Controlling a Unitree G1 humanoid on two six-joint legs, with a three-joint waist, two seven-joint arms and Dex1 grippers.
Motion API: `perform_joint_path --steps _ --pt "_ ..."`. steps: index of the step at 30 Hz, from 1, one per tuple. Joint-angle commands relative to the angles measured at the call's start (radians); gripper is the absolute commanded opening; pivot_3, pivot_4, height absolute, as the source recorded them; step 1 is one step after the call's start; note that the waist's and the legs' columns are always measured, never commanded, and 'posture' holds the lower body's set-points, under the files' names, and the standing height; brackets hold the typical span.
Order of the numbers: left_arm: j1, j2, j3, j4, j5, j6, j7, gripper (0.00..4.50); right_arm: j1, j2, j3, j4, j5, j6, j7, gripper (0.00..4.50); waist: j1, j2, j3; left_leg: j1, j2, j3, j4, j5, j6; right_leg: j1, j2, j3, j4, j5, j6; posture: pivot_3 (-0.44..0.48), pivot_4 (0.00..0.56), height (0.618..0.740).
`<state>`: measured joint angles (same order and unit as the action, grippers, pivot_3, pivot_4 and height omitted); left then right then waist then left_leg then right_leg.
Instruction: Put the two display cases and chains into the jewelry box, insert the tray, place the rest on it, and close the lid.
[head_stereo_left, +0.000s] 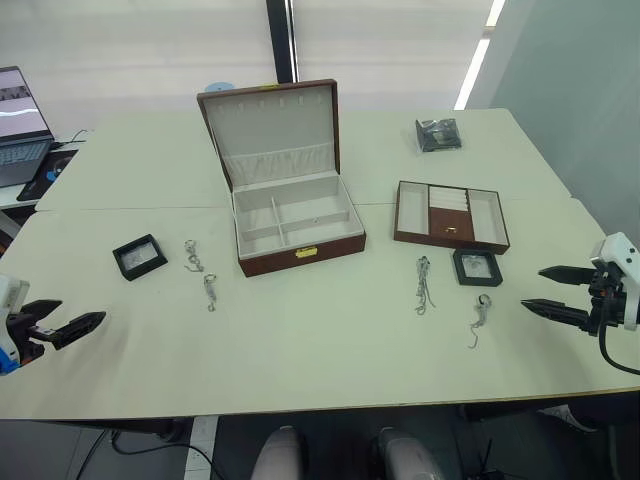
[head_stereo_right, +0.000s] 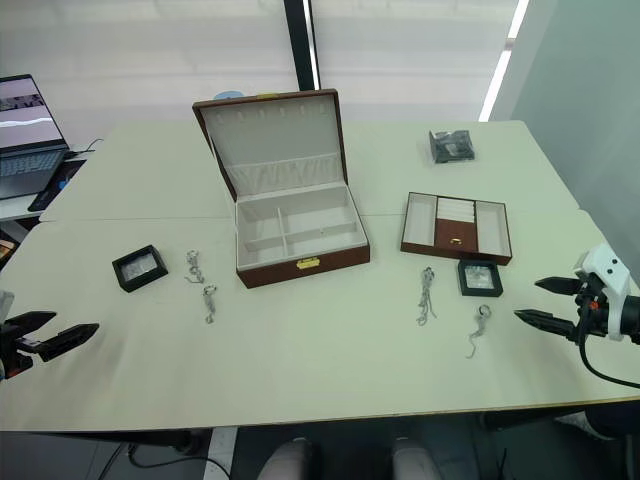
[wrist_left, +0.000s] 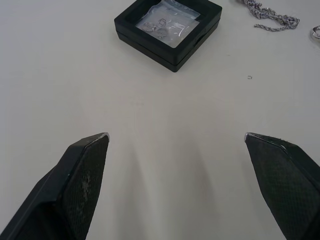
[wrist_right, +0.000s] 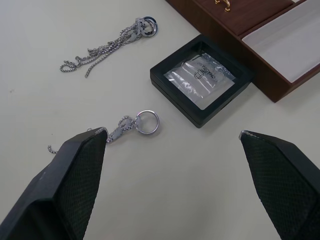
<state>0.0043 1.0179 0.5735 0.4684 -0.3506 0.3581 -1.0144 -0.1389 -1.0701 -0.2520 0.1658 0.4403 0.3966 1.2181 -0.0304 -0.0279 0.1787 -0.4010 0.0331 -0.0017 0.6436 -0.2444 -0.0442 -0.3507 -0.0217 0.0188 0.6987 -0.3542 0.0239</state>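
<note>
The jewelry box (head_stereo_left: 300, 245) stands open mid-table, its lid (head_stereo_left: 270, 120) upright and its cream compartments bare. One display case (head_stereo_left: 139, 256) lies to its left, with two short chains (head_stereo_left: 193, 257) (head_stereo_left: 210, 291) between them. The second display case (head_stereo_left: 476, 266) lies just in front of the tray (head_stereo_left: 450, 215) on the right. Beside it are a longer doubled chain (head_stereo_left: 423, 285) and a short ring-ended chain (head_stereo_left: 480, 320). My left gripper (head_stereo_left: 82, 310) is open, low, near the left edge and short of the left case (wrist_left: 168, 29). My right gripper (head_stereo_left: 531, 288) is open, right of the ring-ended chain (wrist_right: 135, 125).
A crinkly dark packet (head_stereo_left: 438, 134) lies at the back right. A laptop (head_stereo_left: 20, 125) sits on a side table at the far left. The table's front edge (head_stereo_left: 300, 405) runs well clear of both grippers.
</note>
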Motion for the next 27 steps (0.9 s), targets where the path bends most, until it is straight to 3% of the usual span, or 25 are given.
perform_joint_path --steps 1,7,12,16,22,27 --pt "-0.009 0.023 0.001 -0.004 0.006 -0.022 0.002 4.49 -0.013 -0.001 -0.019 -0.011 -0.005 -0.014 0.001 4.48 0.0 0.0 0.0 0.0 0.0 0.0 0.0 0.0 0.0 0.0 0.0 0.0 0.0 0.0 0.0 0.0 0.15 0.74" --pt "-0.02 0.011 0.01 -0.004 0.0 -0.028 0.019 4.49 -0.022 0.017 -0.036 -0.027 0.029 0.017 -0.008 4.48 0.0 0.0 0.0 0.0 0.0 0.0 0.0 0.0 0.0 0.0 0.0 0.0 0.0 0.0 0.0 0.0 0.15 0.74" --pt "-0.065 -0.039 0.041 -0.093 -0.077 0.068 0.074 4.49 -0.105 0.083 -0.071 -0.056 0.108 0.103 -0.076 4.48 0.0 0.0 0.0 0.0 0.0 0.0 0.001 0.0 0.0 0.0 0.0 0.0 0.002 0.0 0.0 0.0 0.15 0.74" --pt "-0.12 -0.133 0.026 -0.253 -0.151 0.184 0.182 4.49 -0.188 0.194 -0.028 -0.115 0.104 0.11 -0.193 4.48 0.0 0.0 0.0 0.0 0.0 -0.001 0.002 0.0 0.0 0.0 0.0 0.0 0.002 0.0 0.0 0.0 0.15 0.74" --pt "-0.209 -0.279 -0.047 -0.399 -0.138 0.233 0.369 4.49 -0.32 0.37 0.065 -0.142 0.036 0.098 -0.364 4.48 0.0 -0.001 -0.001 -0.001 0.0 -0.001 0.002 0.0 0.0 0.0 0.0 0.0 0.002 0.0 0.0 0.0 0.15 0.74" --pt "-0.275 -0.349 -0.127 -0.402 -0.096 0.22 0.458 3.28 -0.451 0.488 0.182 -0.052 -0.083 0.027 -0.45 2.94 -0.002 -0.001 -0.001 -0.001 0.0 0.0 0.002 0.0 0.0 -0.001 0.001 0.0 0.003 0.0 0.0 0.0 0.15 0.74"
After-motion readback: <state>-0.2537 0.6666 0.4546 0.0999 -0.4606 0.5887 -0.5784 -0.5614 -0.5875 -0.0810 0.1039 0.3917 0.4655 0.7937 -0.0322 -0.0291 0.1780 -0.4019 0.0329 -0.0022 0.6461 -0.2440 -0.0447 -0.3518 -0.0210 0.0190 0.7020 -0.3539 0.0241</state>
